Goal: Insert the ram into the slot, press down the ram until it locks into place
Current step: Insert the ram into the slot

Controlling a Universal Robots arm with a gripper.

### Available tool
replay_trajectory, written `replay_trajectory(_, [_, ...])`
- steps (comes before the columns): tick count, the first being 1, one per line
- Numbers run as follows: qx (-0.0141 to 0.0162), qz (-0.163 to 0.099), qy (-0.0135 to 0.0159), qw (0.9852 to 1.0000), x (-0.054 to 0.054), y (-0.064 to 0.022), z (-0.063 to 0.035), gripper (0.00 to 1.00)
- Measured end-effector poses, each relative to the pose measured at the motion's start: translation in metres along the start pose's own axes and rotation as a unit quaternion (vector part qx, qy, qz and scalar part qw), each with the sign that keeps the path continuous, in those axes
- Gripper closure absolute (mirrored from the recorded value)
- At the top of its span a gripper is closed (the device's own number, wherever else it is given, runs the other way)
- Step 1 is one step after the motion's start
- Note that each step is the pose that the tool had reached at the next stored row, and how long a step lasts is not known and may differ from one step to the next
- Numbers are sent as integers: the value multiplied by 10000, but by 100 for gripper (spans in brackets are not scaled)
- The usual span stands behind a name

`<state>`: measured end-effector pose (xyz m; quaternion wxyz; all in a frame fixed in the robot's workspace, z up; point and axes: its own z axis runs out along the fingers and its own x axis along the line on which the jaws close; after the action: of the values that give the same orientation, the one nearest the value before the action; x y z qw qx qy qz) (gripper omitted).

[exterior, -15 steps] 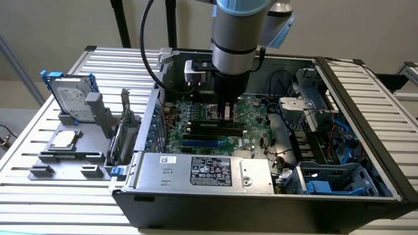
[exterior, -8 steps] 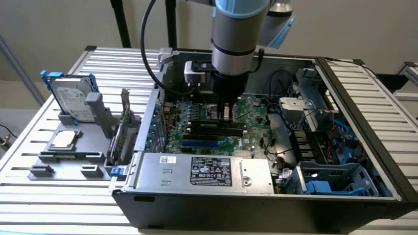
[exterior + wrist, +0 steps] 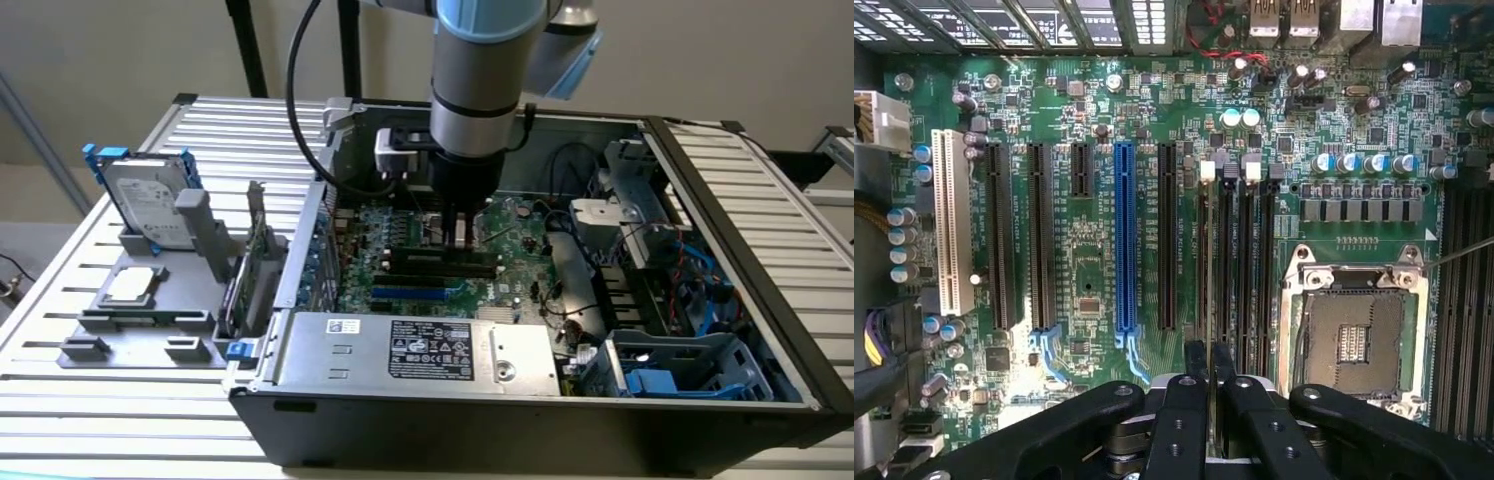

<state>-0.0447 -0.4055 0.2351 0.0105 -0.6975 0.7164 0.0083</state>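
In the open computer case (image 3: 534, 425), mid-motherboard (image 3: 1094, 250), gripper (image 3: 1209, 365) is down over the bank of memory slots (image 3: 1247, 270) between the CPU socket (image 3: 1351, 335) and the long expansion slots. In the exterior view the gripper (image 3: 461, 232) hangs straight down from the arm, well inside the case walls.

Fingers are pressed nearly together with a thin gap. A narrow edge-on strip runs out from between them: the ram (image 3: 1204, 260), pinched by its flat faces. It lies along the outermost slot of the bank, on the side away from the CPU socket, and its far end reaches the white latch (image 3: 1206, 170). Cannot tell if it is seated or just standing over the slot, and latch position is unclear.

Handling, as a judgement:
- **Weight and stiffness:** light, thin and stiff lengthwise, with little give before it cracks if twisted.
- **Fragile parts:** the chips on the faces and the contact edge, so keep off both.
- **Best hold:** squeeze the two flat faces near the top edge at mid-length, as now, with modest force.
- **Slip and tilt:** the smooth board could slip in the pads, and a tilted stick would jam against the slot walls.
- **Pushing down:** a push belongs on the top edge, evenly spread.
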Motion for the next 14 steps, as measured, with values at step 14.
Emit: replay_trajectory(14, [-4, -3, 38, 10000, -18, 1, 28, 87])
